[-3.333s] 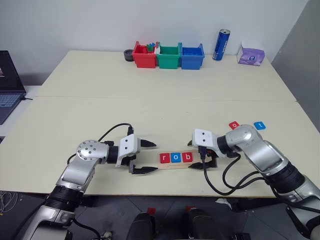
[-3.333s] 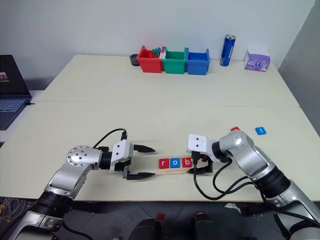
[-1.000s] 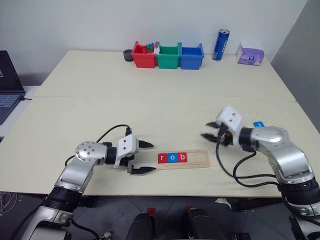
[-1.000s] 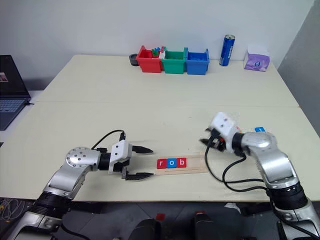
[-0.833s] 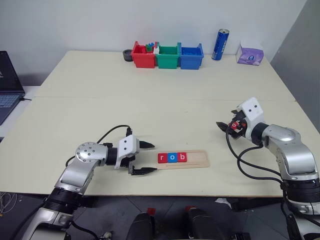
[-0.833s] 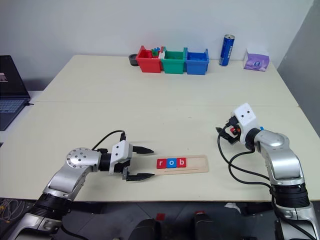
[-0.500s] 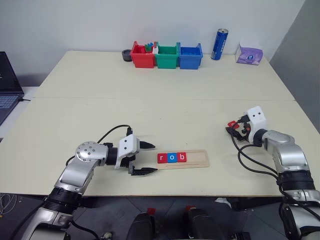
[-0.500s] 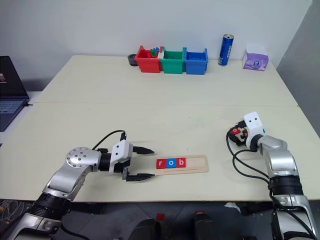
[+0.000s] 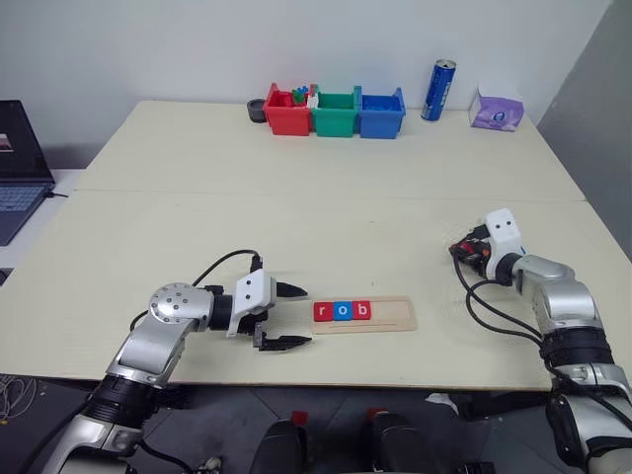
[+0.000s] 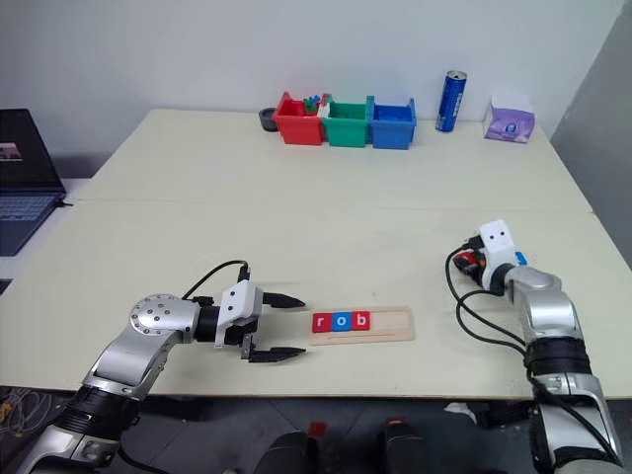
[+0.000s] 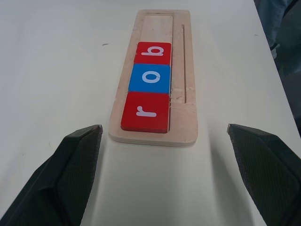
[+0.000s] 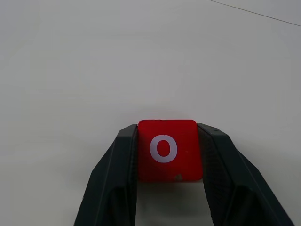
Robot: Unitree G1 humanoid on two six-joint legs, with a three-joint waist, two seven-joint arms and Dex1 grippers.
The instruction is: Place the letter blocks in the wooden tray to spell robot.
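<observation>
From the head, the wooden tray (image 9: pixel 362 313) lies near the table's (image 9: pixel 296 207) front edge holding red r, blue o, red b (its right part bare). The left gripper (image 9: pixel 283 315) gapes wide just left of it, holding nothing. In the left wrist view, the tray lies between the spread fingers (image 11: pixel 70 165). In the right wrist view, the right gripper (image 12: pixel 168 155) clamps the red o block (image 12: pixel 169 150) from both sides on the table.
</observation>
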